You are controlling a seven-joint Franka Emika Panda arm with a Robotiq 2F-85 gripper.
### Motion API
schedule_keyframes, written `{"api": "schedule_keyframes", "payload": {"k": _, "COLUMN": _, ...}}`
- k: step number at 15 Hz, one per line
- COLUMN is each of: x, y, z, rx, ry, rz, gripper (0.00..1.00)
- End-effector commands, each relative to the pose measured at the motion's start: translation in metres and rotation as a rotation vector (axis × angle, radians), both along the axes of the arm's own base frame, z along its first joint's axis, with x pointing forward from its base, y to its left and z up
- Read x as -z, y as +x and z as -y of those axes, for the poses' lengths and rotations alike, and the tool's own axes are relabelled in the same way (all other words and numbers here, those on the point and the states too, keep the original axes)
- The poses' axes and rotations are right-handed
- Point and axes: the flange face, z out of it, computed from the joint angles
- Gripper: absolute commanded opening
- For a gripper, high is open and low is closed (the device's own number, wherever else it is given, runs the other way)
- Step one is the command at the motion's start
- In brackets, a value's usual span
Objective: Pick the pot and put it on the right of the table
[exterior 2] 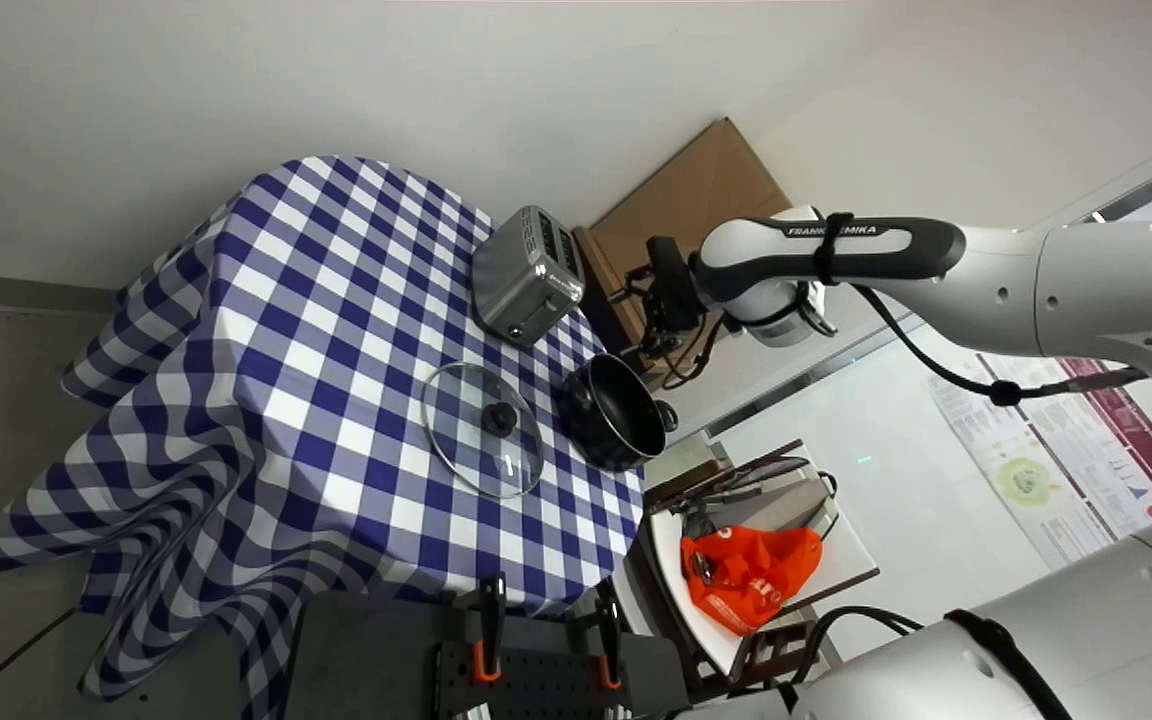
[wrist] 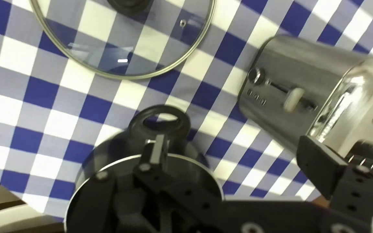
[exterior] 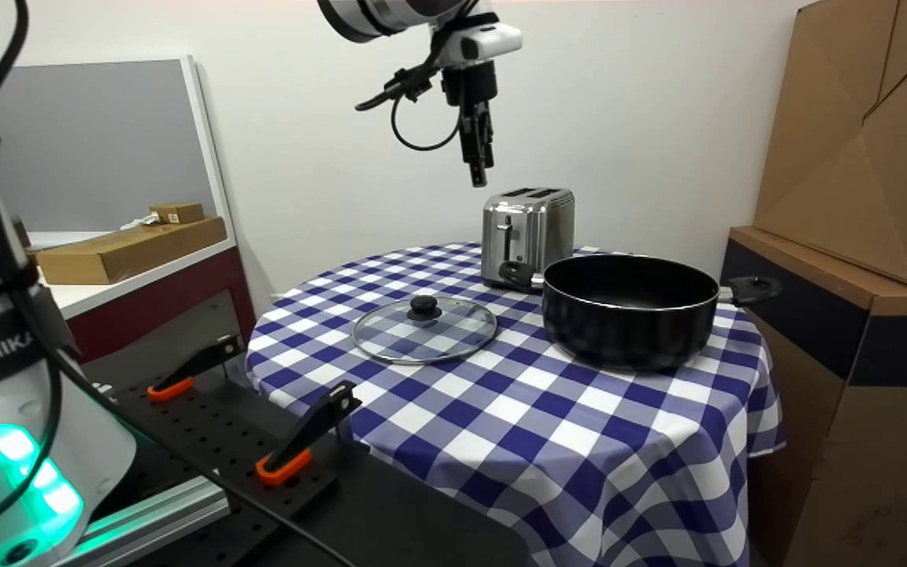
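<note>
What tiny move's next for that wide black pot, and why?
Probably slide the open black gripper sideways toward the looped black handle of the pot: in the wrist view, one spread finger overlaps that handle; the gap's middle shows blue-and-white checked cloth.

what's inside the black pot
The pot shows only dark interior. Its near side hides part of the bottom in both exterior views; the gripper covers much in the wrist view.
</note>
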Motion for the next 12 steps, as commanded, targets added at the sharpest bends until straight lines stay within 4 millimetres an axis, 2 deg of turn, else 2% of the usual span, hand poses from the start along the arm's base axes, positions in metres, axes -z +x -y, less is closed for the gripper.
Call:
{"api": "schedule_keyframes", "payload": {"k": 1, "x": -0.021, "y": -0.013, "z": -0.056, "rx": -0.202, "ry": 0.029, "rz": -0.019, "gripper": 1.0}}
{"api": "schedule_keyframes", "payload": {"k": 4, "x": -0.028, "y": -0.02, "z": -0.077, "rx": -0.369, "ry": -0.01, "rz": -0.059, "gripper": 1.0}}
{"api": "schedule_keyframes", "payload": {"k": 8, "x": -0.043, "y": -0.029, "z": -0.062, "rx": -0.553, "ry": -0.105, "rz": -0.133, "gripper": 1.0}}
{"api": "schedule_keyframes", "payload": {"k": 12, "x": -0.076, "y": -0.041, "z": -0.057, "rx": -0.748, "ry": -0.181, "rz": -0.149, "gripper": 1.0}}
